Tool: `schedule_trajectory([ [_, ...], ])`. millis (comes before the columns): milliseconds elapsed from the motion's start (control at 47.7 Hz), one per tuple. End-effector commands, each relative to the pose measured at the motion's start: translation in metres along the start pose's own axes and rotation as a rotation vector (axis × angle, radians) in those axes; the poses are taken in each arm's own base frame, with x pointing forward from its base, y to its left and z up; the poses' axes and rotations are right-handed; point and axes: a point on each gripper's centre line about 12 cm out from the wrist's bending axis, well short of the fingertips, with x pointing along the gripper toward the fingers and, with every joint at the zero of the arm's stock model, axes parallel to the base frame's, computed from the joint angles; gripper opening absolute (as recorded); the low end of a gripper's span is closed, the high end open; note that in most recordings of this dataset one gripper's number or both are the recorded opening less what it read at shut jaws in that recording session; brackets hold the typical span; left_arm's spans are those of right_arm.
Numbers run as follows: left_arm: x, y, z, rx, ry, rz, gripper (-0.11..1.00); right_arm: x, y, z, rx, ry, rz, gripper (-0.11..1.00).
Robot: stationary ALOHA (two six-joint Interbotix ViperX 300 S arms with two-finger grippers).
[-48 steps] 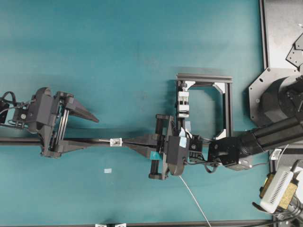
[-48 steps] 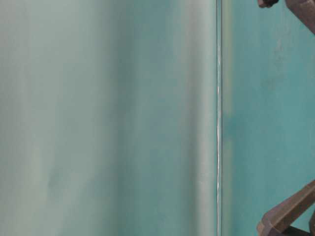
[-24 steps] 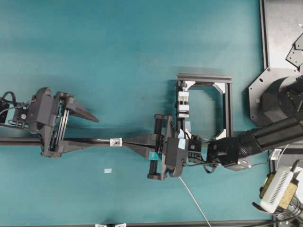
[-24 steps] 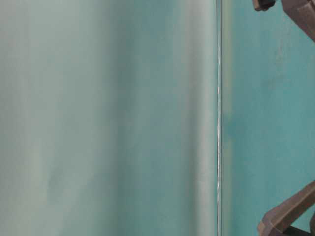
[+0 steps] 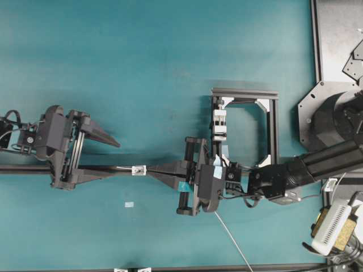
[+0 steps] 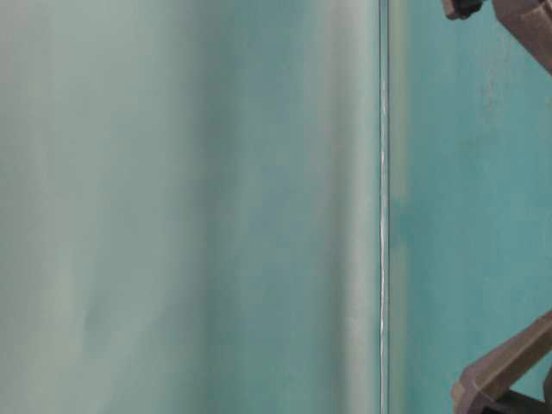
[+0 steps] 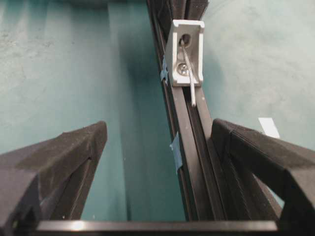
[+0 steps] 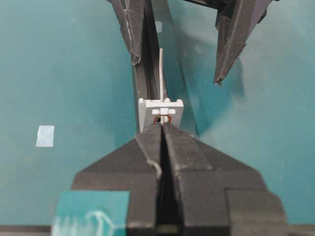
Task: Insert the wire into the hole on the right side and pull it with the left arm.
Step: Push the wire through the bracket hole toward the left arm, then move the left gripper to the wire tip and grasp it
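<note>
One thin wire (image 8: pixel 161 73) is threaded through the hole (image 7: pixel 185 38) in the little white tab (image 5: pixel 138 169) on the black rail (image 7: pixel 189 147), its tip poking out the left side. Right end effector (image 8: pixel 162 129), fingers together, is clamped on the wire right against the tab. Left end effector (image 7: pixel 157 135) sits with fingers apart, straddling the rail near the tip, gripping nothing, above the teal table (image 5: pixel 170 56).

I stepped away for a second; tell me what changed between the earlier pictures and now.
Almost nothing. The right gripper stays shut on the wire, whose tip pokes out through the hole in the bracket. The left gripper stays open beside the rail, short of the tip.
</note>
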Motion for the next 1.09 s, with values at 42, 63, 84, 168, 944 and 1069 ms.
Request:
schedule_trajectory([
  [42,0.007,-0.003,0.014,-0.003,-0.024,-0.006,0.66,0.002,0.004,0.009,0.014,-0.026,0.006,0.01],
  [63,0.008,-0.003,0.014,-0.003,-0.016,-0.005,0.66,0.002,0.004,0.009,0.014,-0.026,0.006,0.01],
  [84,0.009,-0.003,0.014,-0.003,-0.012,-0.006,0.66,0.002,0.004,0.009,0.014,-0.025,0.008,0.01],
  [168,0.012,-0.003,0.015,-0.005,0.005,-0.004,0.66,0.002,0.004,0.01,0.015,-0.027,0.006,0.01],
  [944,0.017,-0.006,0.033,-0.017,-0.005,-0.006,0.51,0.002,0.003,0.008,0.012,-0.024,0.005,0.01],
  [1069,0.017,-0.006,0.034,-0.023,-0.005,-0.005,0.19,0.001,0.004,0.009,0.014,-0.026,0.007,0.01],
])
